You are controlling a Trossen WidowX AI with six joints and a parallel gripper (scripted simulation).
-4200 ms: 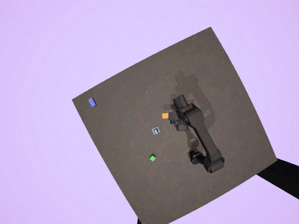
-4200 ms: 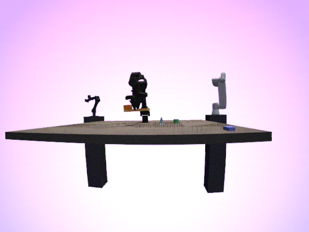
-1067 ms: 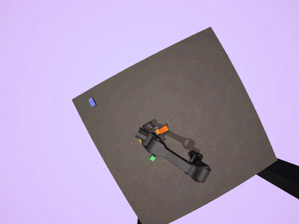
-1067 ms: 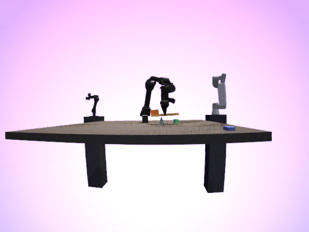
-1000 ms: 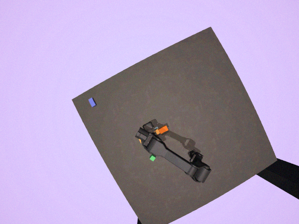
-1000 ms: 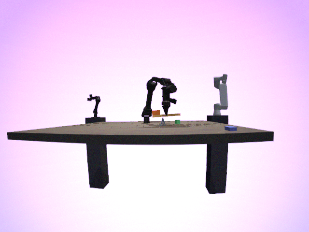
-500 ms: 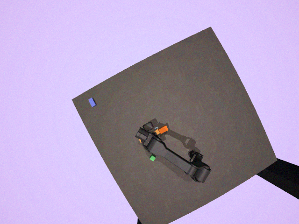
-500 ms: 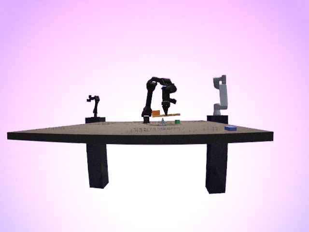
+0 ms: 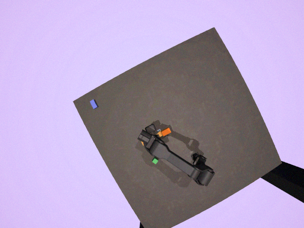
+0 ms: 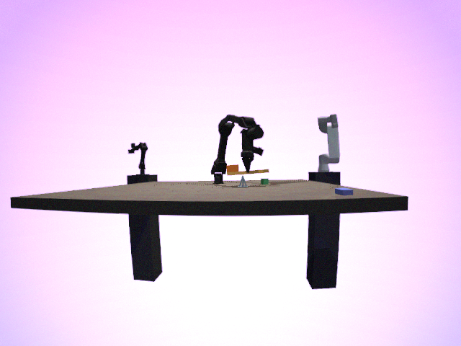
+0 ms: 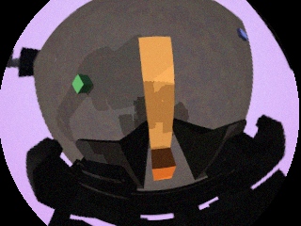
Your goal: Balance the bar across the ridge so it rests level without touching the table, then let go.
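Table (image 10: 74, 197): a broad, dark brown square top on thick dark legs, set against a plain lilac background. It carries everything listed below except the pale grey arm and the small black arm.

Black arm (image 9: 176, 162): mounted near the middle of the table's back edge. From the side it rises from its base, arches over and points straight down. From above it lies as a long dark link running from lower right to upper left.

Pale grey arm (image 10: 329, 141): stands upright on a dark block behind the right side of the table, well apart from the black arm.

Small black arm (image 10: 141, 156): stands on a dark block behind the left side, also well apart.

Bar (image 10: 247, 171): orange, long and flat, with a thicker, darker orange block at one end. It is held in the air above the table, touching neither the table nor the ridge in the side view, and tilts slightly there, the thin end a little higher. In the wrist view it runs straight away from the camera between the dark fingers.

Gripper (image 10: 247, 168): closed onto the bar, fingers part-way apart with the bar clamped between them, pointing downward.

Ridge (image 10: 243, 182): a small pale grey-blue wedge standing point-up on the table, directly below the bar with a gap between them.

Blue block (image 9: 93, 104): lies flat near a table corner, far from the arm.

Green cube (image 9: 155, 160): sits on the table just beside the arm's long link.
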